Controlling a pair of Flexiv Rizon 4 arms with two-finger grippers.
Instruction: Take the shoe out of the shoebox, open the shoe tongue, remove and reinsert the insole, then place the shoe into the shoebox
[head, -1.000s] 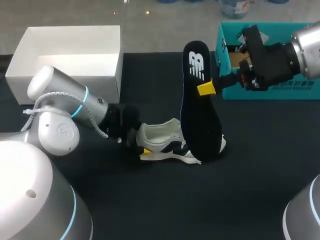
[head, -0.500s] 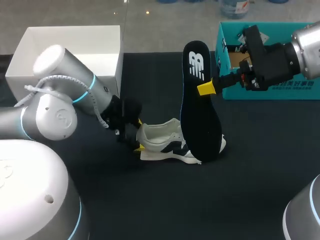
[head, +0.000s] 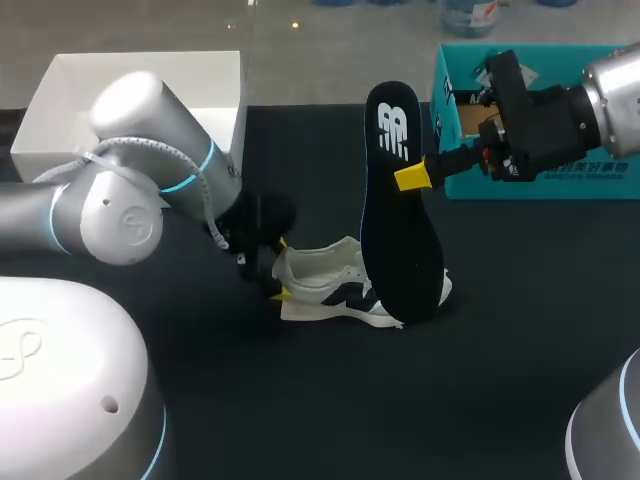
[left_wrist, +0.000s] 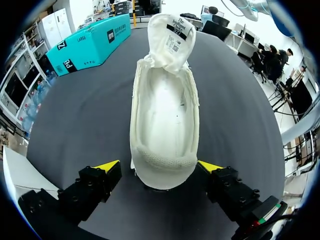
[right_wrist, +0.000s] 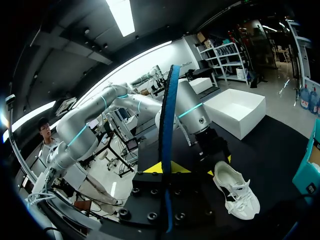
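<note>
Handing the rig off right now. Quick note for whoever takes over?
Left gripper: open, fingers either side of the shoe's heel, not clamped.
Right gripper: shut on the insole, held upright near the shoe.
Shoe lies on the table, tongue pulled open. White shoebox looks empty.
Done: shoe out, tongue open, insole out.
Left: reinsert insole, put shoe in the box.

There is one shoe (head: 320, 282), one insole (head: 400, 230), two boxes (white box (head: 140, 150), teal box (head: 447, 95)) and two grippers (left gripper (left_wrist: 159, 167), right gripper (right_wrist: 167, 169)).
</note>
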